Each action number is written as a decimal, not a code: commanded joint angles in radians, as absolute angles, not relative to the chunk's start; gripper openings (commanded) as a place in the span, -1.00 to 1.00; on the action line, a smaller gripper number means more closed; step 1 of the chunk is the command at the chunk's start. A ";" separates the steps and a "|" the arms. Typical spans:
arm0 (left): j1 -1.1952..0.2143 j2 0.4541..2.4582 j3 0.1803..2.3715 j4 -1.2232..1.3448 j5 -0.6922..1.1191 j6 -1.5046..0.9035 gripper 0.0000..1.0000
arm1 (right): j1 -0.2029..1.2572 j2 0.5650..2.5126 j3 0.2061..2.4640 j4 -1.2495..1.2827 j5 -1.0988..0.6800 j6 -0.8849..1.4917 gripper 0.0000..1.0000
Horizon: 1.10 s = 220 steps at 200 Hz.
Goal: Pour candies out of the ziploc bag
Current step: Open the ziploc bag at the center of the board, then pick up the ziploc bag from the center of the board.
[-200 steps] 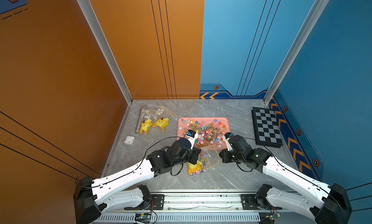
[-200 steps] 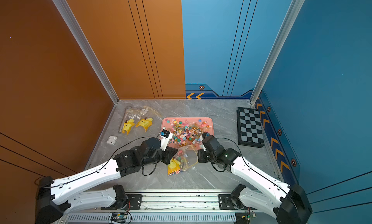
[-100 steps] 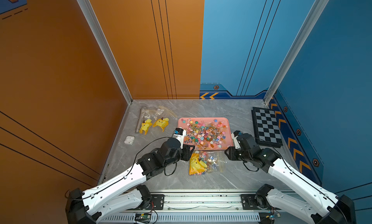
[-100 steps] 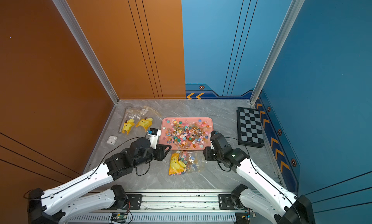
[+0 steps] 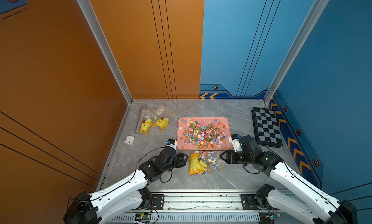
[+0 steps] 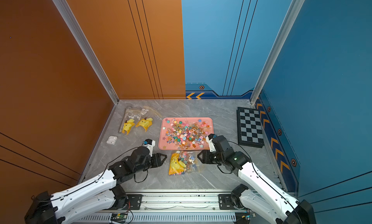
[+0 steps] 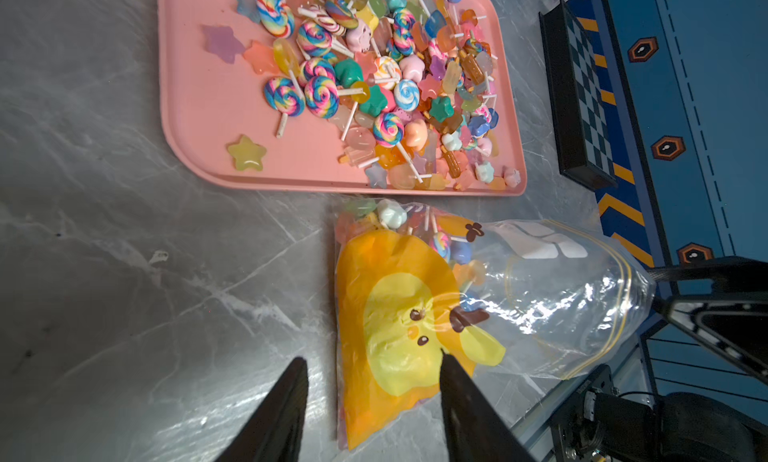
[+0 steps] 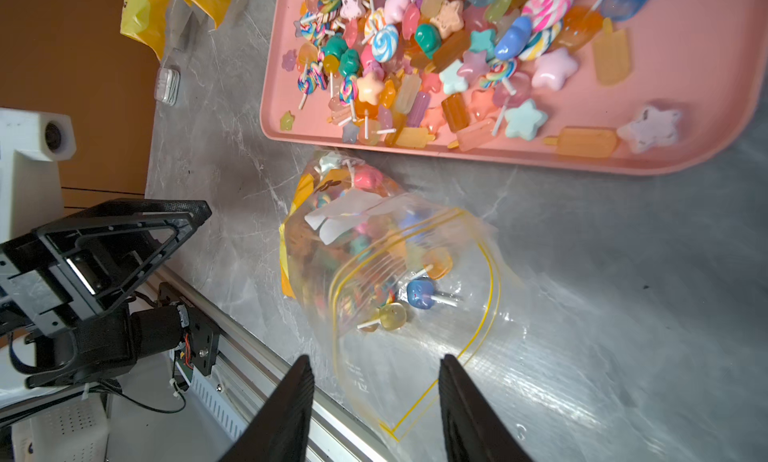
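The ziploc bag [image 5: 203, 162] [image 6: 182, 162] lies flat on the table, just in front of the pink tray [image 5: 181, 140] [image 6: 162, 141]. One end bears a yellow duck print [image 7: 399, 327]; the other end is clear with a yellow zip line [image 8: 486, 306]. Most candies [image 5: 203, 132] [image 6: 186, 133] are piled on the tray. Many candies [image 8: 419, 294] [image 7: 440, 244] are still inside the bag. My left gripper [image 5: 187, 157] [image 7: 372, 358] stands open by the duck end. My right gripper [image 5: 220, 155] [image 8: 376, 358] stands open by the zip end. Neither holds anything.
Two yellow duck-print bags [image 5: 153, 125] and a grey tube [image 5: 141, 120] lie at the back left. A white earbud case [image 5: 129, 140] sits near the left wall. A chessboard [image 5: 265, 126] lies at the right. The metal rail [image 5: 201, 200] runs along the front.
A second ago both grippers held the bag up at the tray's near edge. Both have let go and the left one has moved down and to the left; the bag now lies on the table.
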State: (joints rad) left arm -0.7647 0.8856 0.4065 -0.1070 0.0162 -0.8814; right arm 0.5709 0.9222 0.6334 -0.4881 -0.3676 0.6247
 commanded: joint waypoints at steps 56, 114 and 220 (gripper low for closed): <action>-0.746 0.926 0.294 0.081 0.091 -0.966 0.13 | 0.600 1.026 0.617 -0.245 -0.412 0.765 -0.08; -0.754 0.968 0.250 0.174 0.115 -0.988 0.18 | 0.604 1.039 0.640 -0.265 -0.378 0.779 -1.00; -0.786 1.211 0.280 0.400 0.205 -1.007 0.35 | 0.627 1.019 0.641 -0.265 -0.350 0.787 -1.00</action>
